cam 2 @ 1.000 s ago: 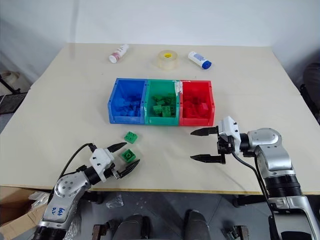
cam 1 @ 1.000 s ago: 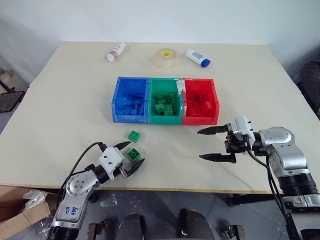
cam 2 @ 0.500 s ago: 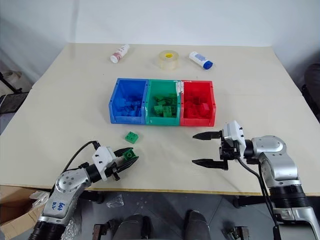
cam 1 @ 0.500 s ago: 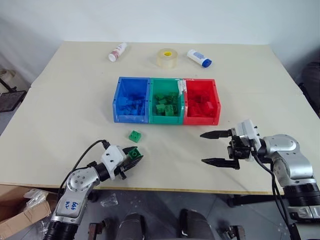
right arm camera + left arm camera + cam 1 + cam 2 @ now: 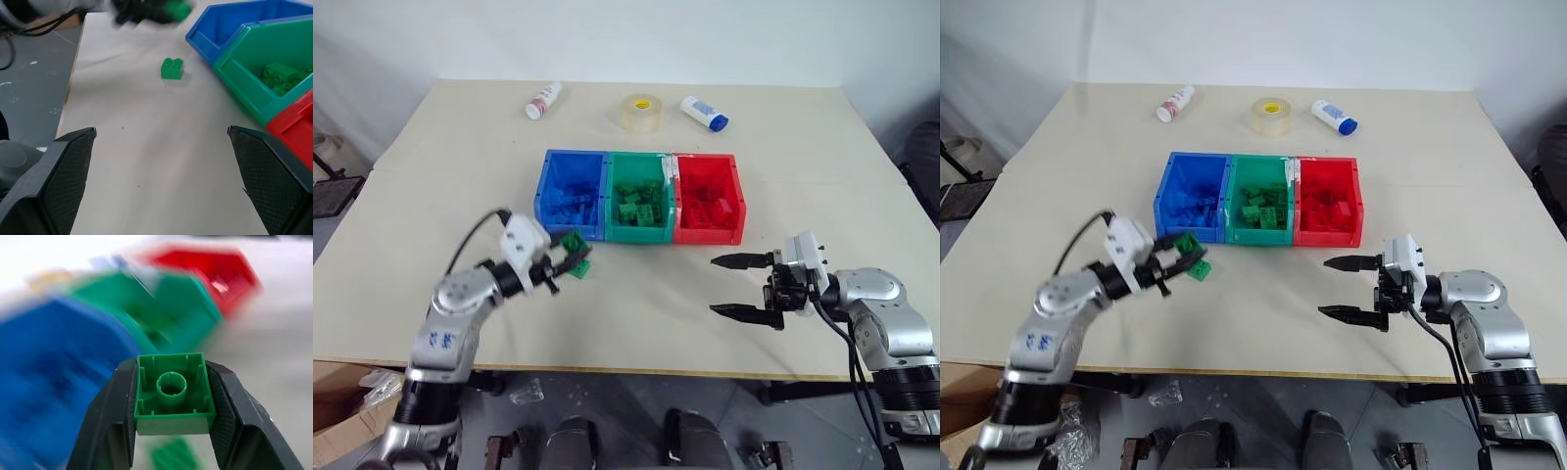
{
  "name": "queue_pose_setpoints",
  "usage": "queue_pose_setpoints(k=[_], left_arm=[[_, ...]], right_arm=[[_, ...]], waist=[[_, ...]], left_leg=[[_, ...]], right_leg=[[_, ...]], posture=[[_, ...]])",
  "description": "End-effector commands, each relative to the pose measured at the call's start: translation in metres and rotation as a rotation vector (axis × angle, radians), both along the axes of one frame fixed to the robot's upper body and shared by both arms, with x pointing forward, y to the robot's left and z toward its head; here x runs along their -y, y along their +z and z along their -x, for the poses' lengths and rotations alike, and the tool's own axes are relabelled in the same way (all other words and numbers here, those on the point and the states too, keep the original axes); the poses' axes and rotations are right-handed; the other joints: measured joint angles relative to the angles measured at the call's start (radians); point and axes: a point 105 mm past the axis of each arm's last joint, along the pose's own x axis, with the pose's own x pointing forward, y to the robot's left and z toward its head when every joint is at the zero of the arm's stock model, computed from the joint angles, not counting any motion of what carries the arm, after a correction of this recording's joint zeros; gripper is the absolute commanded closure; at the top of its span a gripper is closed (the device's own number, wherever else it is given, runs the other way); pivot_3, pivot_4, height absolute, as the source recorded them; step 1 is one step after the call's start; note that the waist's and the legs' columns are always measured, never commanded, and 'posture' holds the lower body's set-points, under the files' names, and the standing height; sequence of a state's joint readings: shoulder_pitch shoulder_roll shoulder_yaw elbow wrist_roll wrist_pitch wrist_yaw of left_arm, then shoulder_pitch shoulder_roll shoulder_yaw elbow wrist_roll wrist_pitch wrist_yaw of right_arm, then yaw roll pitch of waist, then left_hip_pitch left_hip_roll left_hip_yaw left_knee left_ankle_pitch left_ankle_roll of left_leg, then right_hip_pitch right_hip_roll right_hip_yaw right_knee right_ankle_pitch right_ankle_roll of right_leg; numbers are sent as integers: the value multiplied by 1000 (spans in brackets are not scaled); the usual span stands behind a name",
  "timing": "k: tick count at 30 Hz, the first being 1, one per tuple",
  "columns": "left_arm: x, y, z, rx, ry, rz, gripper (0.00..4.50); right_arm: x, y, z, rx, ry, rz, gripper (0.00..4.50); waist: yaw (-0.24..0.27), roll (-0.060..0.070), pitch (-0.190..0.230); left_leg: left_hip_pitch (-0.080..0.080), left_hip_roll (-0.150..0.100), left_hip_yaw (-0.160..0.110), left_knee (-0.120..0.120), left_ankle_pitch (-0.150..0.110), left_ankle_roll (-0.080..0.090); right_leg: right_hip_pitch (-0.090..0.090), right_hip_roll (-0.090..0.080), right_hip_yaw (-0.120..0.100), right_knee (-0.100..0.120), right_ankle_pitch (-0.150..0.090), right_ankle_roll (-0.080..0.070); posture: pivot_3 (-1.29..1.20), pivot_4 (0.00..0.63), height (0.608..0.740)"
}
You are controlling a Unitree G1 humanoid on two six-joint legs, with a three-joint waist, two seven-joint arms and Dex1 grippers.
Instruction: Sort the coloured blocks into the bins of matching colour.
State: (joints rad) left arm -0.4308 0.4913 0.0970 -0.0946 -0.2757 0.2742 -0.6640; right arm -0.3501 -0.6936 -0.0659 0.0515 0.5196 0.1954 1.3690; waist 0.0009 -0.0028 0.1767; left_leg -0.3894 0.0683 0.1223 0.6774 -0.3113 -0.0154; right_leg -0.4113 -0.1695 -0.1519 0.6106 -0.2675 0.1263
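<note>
We carry a green block point(image 5: 172, 392) clamped underside-out in our left gripper point(image 5: 570, 260) above the table point(image 5: 440, 166), just short of the green bin point(image 5: 640, 206) it seemingly belongs in, while our right gripper point(image 5: 741, 286) waits empty, fingers wide.

Both eye views look forward and down from the head over the whole table point(image 5: 803, 147). The left wrist view sits close behind its fingers point(image 5: 117, 416), facing the bins point(image 5: 195, 298); the right wrist view skims low across the table, sharing those bins.
</note>
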Motion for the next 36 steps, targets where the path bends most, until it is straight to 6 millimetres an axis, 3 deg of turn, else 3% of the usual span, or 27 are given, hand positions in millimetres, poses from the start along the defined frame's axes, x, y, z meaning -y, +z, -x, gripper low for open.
queue_pose_setpoints(k=[1, 5, 9, 20, 24, 29, 36], left_arm=[[-9, 6, -16, 14, 29, 7, 2975], [0, 11, -31, 22, -29, -22, 2975], [22, 18, -36, 32, -138, -12, 2975], [81, 39, -83, 36, -240, 20, 2975], [101, 41, -88, 30, -266, 25, 1667], [92, 37, -86, 35, -273, 5, 168], [44, 35, -70, 30, -296, -33, 48]], right_arm=[[-5, 21, -4, 84, -8, -57, 0], [-6, 25, -5, 103, -25, -77, 0], [-5, 26, -5, 113, -46, -86, 0], [-3, 25, -2, 134, -111, -112, 0], [-2, 24, 2, 136, -136, -117, 0], [2, 24, 4, 137, -159, -113, 0], [2, 26, -2, 125, -127, -97, 0]], waist=[[-2, 0, 0], [-2, -1, 1], [3, -2, 1], [7, -5, 3], [6, -6, 4], [-5, -6, 4], [-7, -6, 4]], left_leg=[[0, 0, 0, 0, 0, 0], [0, 0, 0, -1, 0, 0], [-1, 0, 0, 1, 0, 0], [-3, -1, 0, 1, 0, 0], [-3, -1, 0, 0, 0, 0], [-3, -1, 0, -1, 0, 0], [-2, -1, 1, -1, 0, 0]], right_leg=[[0, 0, 0, 0, 0, 0], [-1, 1, 0, 0, 0, 0], [0, 1, 0, -2, 0, 1], [0, 1, 0, -4, 1, 2], [0, 1, -1, -5, 1, 2], [-1, 1, 0, -4, 1, 3], [-1, 1, 0, -4, 1, 3]], posture=[[0, 150, 740], [0, 150, 740], [0, 150, 740], [0, 150, 740], [0, 150, 740], [0, 150, 740], [0, 150, 740]])
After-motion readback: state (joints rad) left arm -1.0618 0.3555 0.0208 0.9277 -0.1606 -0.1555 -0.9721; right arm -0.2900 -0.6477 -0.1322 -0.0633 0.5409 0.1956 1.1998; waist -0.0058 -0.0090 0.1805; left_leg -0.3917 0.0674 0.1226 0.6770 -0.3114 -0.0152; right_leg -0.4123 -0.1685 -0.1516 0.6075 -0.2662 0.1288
